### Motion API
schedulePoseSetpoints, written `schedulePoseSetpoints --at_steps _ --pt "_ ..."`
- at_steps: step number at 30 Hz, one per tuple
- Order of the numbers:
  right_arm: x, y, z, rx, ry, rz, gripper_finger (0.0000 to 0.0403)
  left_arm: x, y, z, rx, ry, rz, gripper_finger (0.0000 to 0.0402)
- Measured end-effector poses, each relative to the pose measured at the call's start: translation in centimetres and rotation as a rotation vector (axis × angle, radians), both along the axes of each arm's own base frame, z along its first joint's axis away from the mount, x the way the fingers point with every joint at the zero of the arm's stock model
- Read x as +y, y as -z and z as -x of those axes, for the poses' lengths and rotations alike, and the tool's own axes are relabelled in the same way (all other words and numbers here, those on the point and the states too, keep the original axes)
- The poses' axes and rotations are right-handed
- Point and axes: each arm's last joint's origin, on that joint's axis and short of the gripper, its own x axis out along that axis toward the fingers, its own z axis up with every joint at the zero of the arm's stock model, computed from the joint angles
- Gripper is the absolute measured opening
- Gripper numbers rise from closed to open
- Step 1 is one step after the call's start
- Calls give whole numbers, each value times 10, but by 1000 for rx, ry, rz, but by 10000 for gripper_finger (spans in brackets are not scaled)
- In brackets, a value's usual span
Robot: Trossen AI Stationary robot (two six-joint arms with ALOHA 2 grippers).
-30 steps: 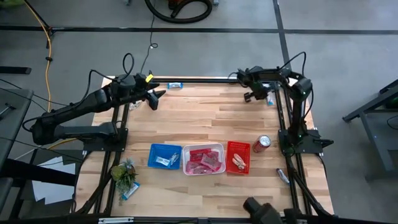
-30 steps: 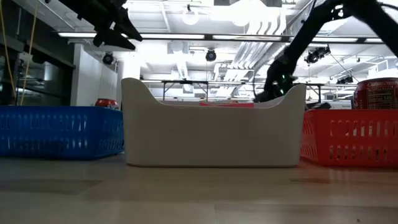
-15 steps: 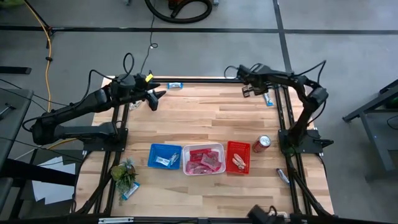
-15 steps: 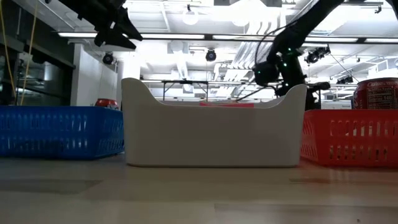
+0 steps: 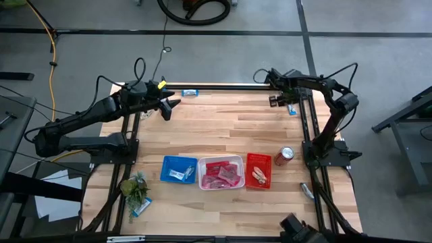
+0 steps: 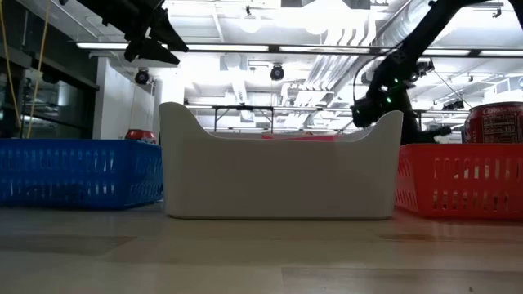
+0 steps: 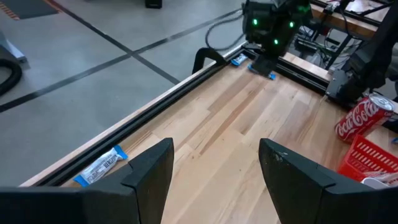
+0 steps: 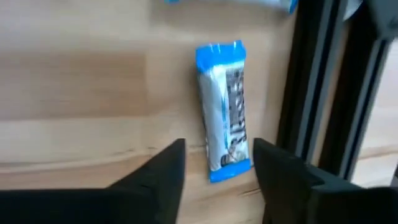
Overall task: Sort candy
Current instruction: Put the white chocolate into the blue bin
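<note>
A blue-and-white candy bar [image 8: 225, 112] lies flat on the wood by the table's far right corner [image 5: 291, 109], beside the black frame rail. My right gripper [image 8: 214, 177] [image 5: 277, 101] hovers open over it, fingers on either side of its one end, touching nothing. My left gripper [image 5: 172, 103] [image 7: 214, 168] waits open at the far left, near another blue-and-white bar [image 7: 99, 167] [image 5: 190, 92]. Pink packets lie in the white tray [image 5: 221, 162], one bar in the blue tray [image 5: 167, 162], and candy in the red tray [image 5: 250, 158].
A red soda can [image 5: 284, 156] stands right of the red tray. A small green plant [image 5: 133, 189] sits at the near left, with a stray bar [image 5: 140, 207] beside it. Another bar [image 5: 307, 191] lies at the near right, by the rail. Black frame rails border the far and right sides.
My right arm's elbow has swung out toward the table's right edge. Its gripper shifted a little toward the far left, then came back over the bar near the far right corner. It is opening.
</note>
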Motion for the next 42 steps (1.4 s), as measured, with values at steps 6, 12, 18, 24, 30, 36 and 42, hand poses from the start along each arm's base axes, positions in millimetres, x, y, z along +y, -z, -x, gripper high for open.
schedulePoseSetpoints --at_steps 6,12,18,24,30,36,42 --pt "7 18 4 31 4 51 239 0 0 0 0 -4 -2 223" --pt "7 19 4 12 34 57 208 0 0 0 0 -4 -1 223" --pt "9 18 3 -3 -14 -19 93 0 0 0 0 -5 -1 223" --pt "10 18 4 1 -31 -38 6 -1 0 0 -7 33 14 223" --pt "11 16 6 24 68 0 62 -1 0 -1 -9 46 19 223" --pt "9 3 2 132 -9 59 84 -1 0 -1 -8 46 18 223" --pt "0 13 -2 149 37 145 10 -1 0 -1 10 61 -12 223"
